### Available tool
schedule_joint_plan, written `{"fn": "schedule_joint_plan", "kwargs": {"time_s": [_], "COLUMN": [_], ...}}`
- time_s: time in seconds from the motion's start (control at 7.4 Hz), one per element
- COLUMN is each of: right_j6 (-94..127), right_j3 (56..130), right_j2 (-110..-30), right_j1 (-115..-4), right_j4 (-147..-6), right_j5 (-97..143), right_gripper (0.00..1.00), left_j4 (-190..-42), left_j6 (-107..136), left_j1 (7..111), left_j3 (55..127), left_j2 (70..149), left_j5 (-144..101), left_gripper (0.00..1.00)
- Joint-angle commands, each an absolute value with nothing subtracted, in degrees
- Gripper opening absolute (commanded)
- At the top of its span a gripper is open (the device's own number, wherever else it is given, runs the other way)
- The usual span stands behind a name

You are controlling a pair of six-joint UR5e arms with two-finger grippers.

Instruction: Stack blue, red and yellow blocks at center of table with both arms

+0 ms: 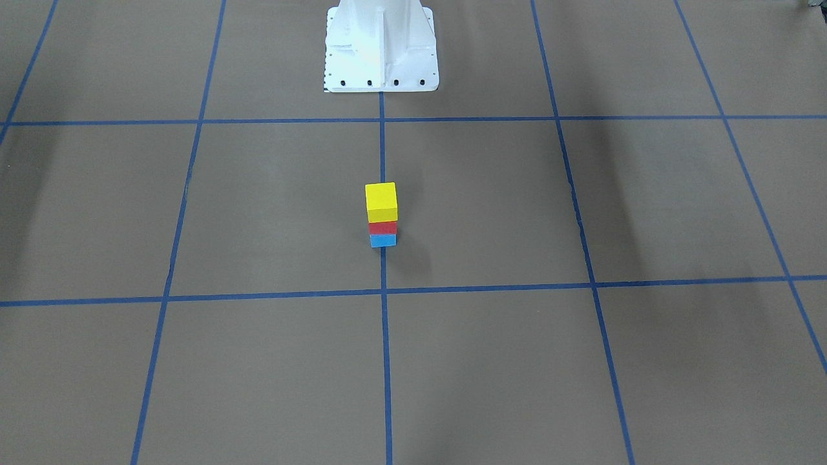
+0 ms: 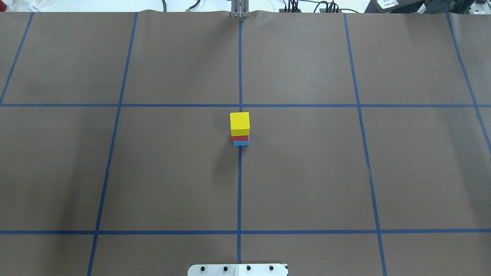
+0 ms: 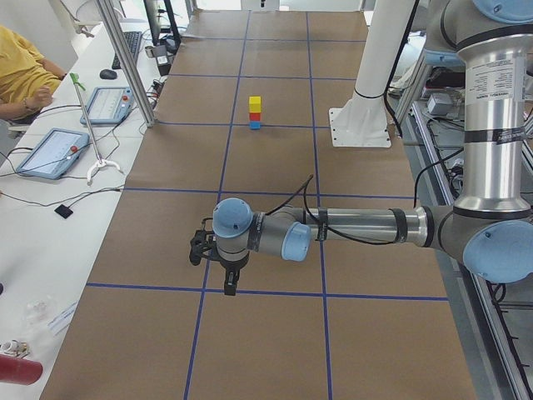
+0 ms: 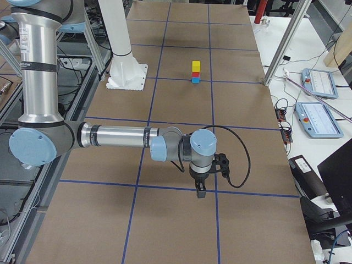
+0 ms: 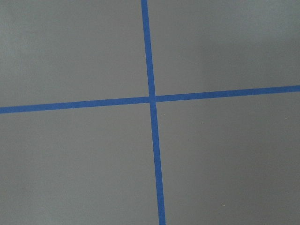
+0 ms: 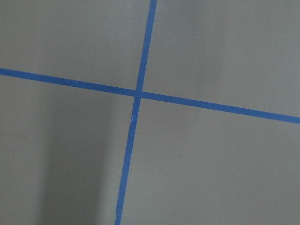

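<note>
A stack of three blocks stands at the table's centre on the middle blue line: the blue block (image 1: 383,240) at the bottom, the red block (image 1: 382,227) on it, the yellow block (image 1: 381,201) on top. The stack also shows in the overhead view (image 2: 240,124), the left side view (image 3: 255,113) and the right side view (image 4: 195,72). My left gripper (image 3: 230,287) hangs far from the stack, seen only in the left side view; I cannot tell if it is open. My right gripper (image 4: 201,192) is likewise far off; I cannot tell its state.
The white robot base (image 1: 380,48) stands at the table's edge behind the stack. Blue tape lines (image 2: 239,184) grid the brown table. Tablets (image 3: 50,152) and cables lie on the side bench, where a person in yellow (image 3: 21,71) sits. Both wrist views show only tape crossings.
</note>
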State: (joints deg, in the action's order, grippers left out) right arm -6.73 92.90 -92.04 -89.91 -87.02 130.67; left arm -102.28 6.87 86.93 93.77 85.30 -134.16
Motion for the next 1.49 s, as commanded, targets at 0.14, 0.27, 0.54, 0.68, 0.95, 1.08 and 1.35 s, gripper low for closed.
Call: {"fn": "schedule_joint_plan", "kwargs": {"time_s": [0.14, 0.27, 0.54, 0.68, 0.95, 1.08, 1.35], "right_j6": [-5.8, -5.8, -5.8, -5.8, -5.8, -5.8, -5.9], "right_j3": [93.0, 93.1, 93.2, 93.2, 93.5, 94.0, 94.1], "right_j2": [-91.3, -91.7, -91.8, -91.9, -91.8, -92.0, -92.1], "right_j1": [-89.9, -89.9, -89.9, -89.9, -89.9, -89.9, -89.9], "right_j4": [-87.8, -88.1, -87.9, -87.6, -87.3, -87.3, -87.3], "right_j5": [131.1, 131.1, 131.1, 131.1, 131.4, 131.5, 131.4], "right_gripper": [1.0, 1.0, 1.0, 1.0, 1.0, 1.0, 1.0], "left_j4": [-101.8, -100.6, -98.6, -98.9, -99.2, -99.2, -99.2], "left_j6": [7.0, 6.9, 6.7, 6.7, 6.7, 6.7, 6.7], "left_j1": [86.5, 86.5, 86.5, 86.5, 86.5, 86.5, 86.5], "left_j3": [94.0, 93.2, 93.3, 93.6, 94.1, 94.2, 94.1], "left_j2": [86.8, 86.8, 86.4, 86.4, 86.5, 86.7, 86.7], "left_j5": [-127.8, -127.8, -128.4, -128.4, -128.4, -128.4, -128.4], "left_gripper": [1.0, 1.0, 1.0, 1.0, 1.0, 1.0, 1.0]}}
